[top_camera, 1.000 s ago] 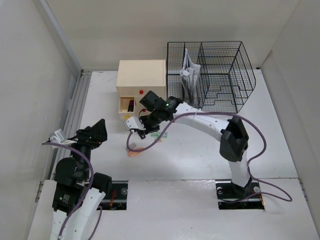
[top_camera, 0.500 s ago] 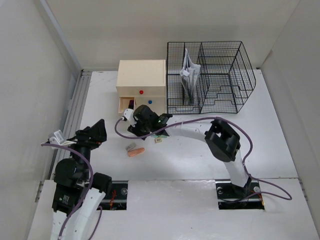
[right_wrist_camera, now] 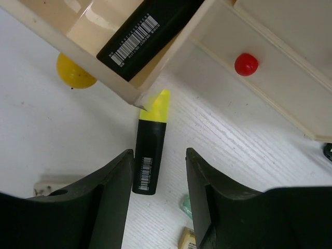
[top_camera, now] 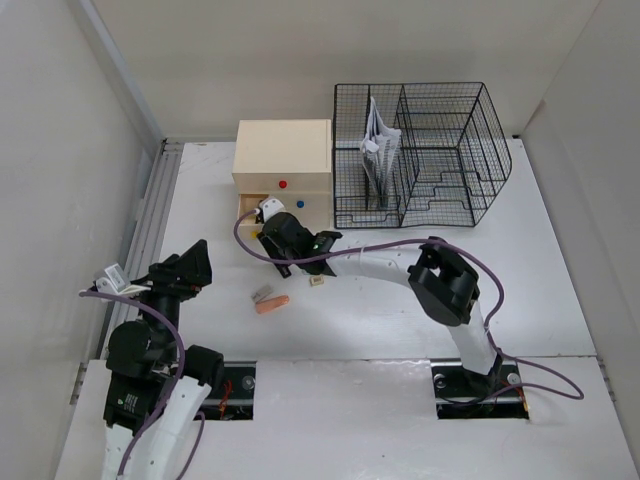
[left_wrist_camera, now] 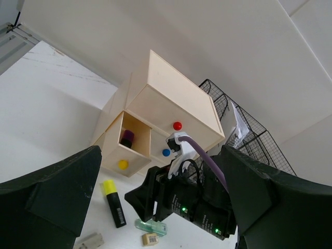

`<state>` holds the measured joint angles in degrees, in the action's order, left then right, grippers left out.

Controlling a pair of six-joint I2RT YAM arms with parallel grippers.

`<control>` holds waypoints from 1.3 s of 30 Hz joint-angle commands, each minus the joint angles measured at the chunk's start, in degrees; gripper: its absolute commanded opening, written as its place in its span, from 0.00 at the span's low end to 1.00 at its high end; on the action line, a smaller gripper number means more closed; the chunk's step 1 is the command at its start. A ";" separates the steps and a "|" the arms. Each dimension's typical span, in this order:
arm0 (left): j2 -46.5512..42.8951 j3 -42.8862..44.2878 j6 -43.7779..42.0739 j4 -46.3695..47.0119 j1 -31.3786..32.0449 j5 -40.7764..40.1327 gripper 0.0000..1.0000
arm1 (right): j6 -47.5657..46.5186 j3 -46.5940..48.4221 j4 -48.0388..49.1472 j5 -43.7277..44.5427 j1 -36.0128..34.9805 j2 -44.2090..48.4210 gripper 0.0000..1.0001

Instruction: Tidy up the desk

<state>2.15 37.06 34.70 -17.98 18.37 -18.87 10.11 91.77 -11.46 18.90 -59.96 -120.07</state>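
Note:
The white desk (top_camera: 380,320) holds a beige drawer box (top_camera: 283,155) with its lower left drawer (top_camera: 250,208) pulled open. In the right wrist view a black marker (right_wrist_camera: 150,26) lies in that drawer. A yellow-capped black highlighter (right_wrist_camera: 148,153) lies on the desk just in front of it. My right gripper (top_camera: 272,238) hovers over the highlighter, jaws open, the highlighter close to the left finger (right_wrist_camera: 109,202). My left gripper (top_camera: 190,265) is open and empty, off to the left, facing the box (left_wrist_camera: 171,104).
A black wire-mesh organizer (top_camera: 420,150) with papers stands at the back right. An orange piece (top_camera: 272,304) and a grey piece (top_camera: 262,294) lie on the desk in front. A green clear piece (left_wrist_camera: 151,226) and a small beige eraser (left_wrist_camera: 150,239) lie beside the highlighter (left_wrist_camera: 114,201). A ridged rail (top_camera: 150,230) runs along the left.
My right arm has swung left and toward the drawer box, bringing its open gripper over the highlighter. The left arm has not moved.

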 commanded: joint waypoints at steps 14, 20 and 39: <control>-1.10 0.38 -0.86 1.19 0.26 -0.37 0.99 | 5.89 -0.80 2.76 0.70 -1.20 -4.47 0.50; -1.10 0.38 -0.86 1.19 0.26 -0.37 0.99 | 5.89 -0.80 2.76 0.70 -1.21 -6.13 0.50; -1.63 0.91 -1.39 1.19 0.26 -1.43 0.99 | 5.36 -3.00 2.76 -2.02 -1.73 -8.25 0.50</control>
<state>1.19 37.06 34.33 -18.17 18.37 -19.77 15.40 90.59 -7.20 19.00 -60.49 -126.39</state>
